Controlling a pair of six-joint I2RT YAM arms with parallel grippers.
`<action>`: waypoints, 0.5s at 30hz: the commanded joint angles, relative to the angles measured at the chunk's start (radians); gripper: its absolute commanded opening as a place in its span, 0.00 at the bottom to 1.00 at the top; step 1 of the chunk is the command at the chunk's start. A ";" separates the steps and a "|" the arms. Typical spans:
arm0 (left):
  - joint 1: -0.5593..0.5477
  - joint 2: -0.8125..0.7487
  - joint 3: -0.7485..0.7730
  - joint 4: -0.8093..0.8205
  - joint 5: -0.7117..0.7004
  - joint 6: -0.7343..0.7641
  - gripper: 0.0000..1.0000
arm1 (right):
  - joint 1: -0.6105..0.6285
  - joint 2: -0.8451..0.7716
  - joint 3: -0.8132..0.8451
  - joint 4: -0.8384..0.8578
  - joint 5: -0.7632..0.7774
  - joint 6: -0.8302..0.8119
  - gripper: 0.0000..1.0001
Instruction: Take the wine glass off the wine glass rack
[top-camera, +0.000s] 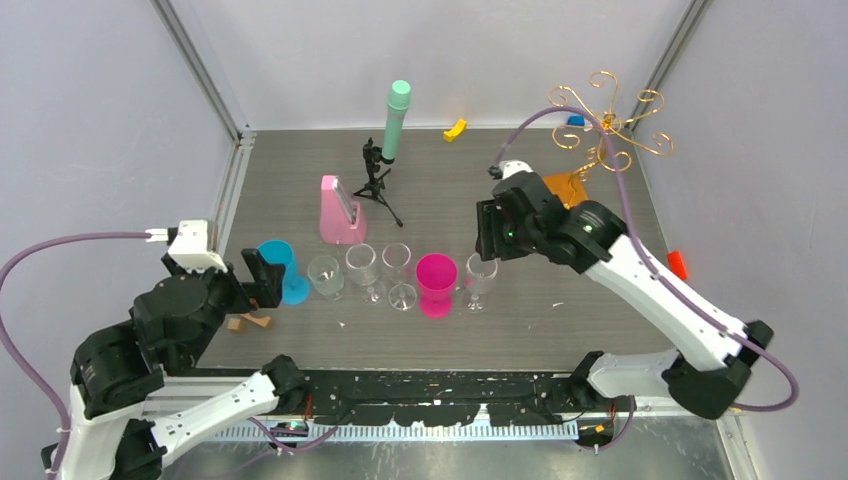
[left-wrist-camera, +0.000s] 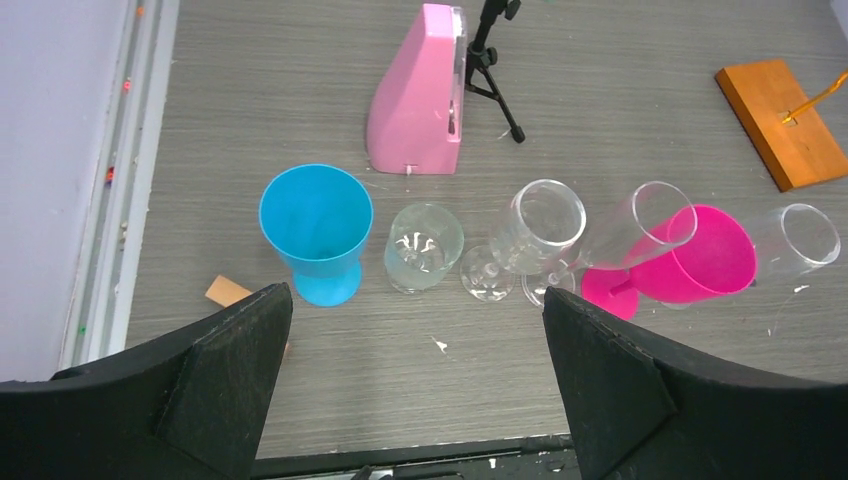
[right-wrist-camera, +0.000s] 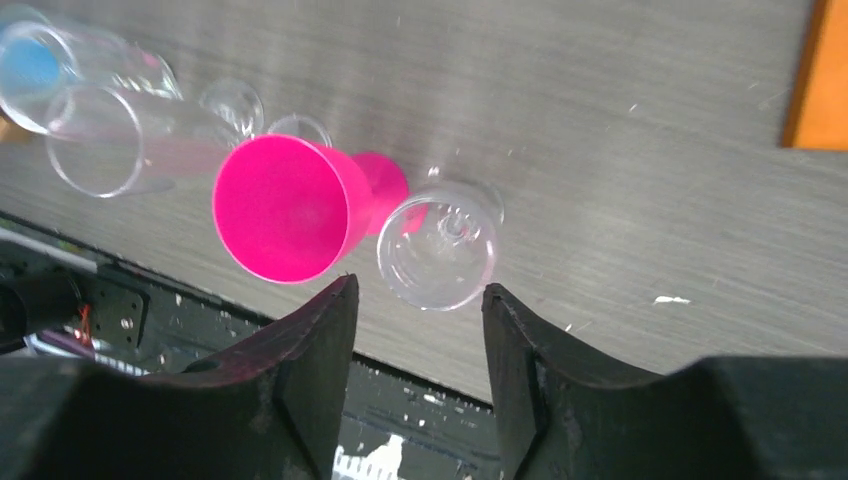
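right hand hangs fingers apart just off the wine glass standing on the bench, so best lift away straight, minding the pink cup close beside it.

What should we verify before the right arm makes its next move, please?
1. Wine glass off the wine glass rack: nothing hangs on its wire arms. Ok.
2. Wine glass standing upright on the table: ok.
3. Right tool open above the glass: ok.
4. Right tool's fingers free of the glass rim: the rim sits very near one finger. Cannot tell.
5. Gap between the glass and the pink cup: they stand close and overlap in the wrist view. Cannot tell.
6. Left tool open and holding nothing: ok.
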 joint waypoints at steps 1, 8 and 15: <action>0.003 -0.041 0.055 -0.057 -0.061 -0.009 1.00 | 0.005 -0.193 0.021 0.067 0.150 -0.036 0.57; 0.003 -0.100 0.082 -0.008 -0.088 0.070 1.00 | 0.005 -0.502 -0.087 0.215 0.393 -0.117 0.81; 0.004 -0.121 0.140 -0.018 -0.135 0.121 1.00 | 0.006 -0.705 -0.111 0.233 0.599 -0.178 0.87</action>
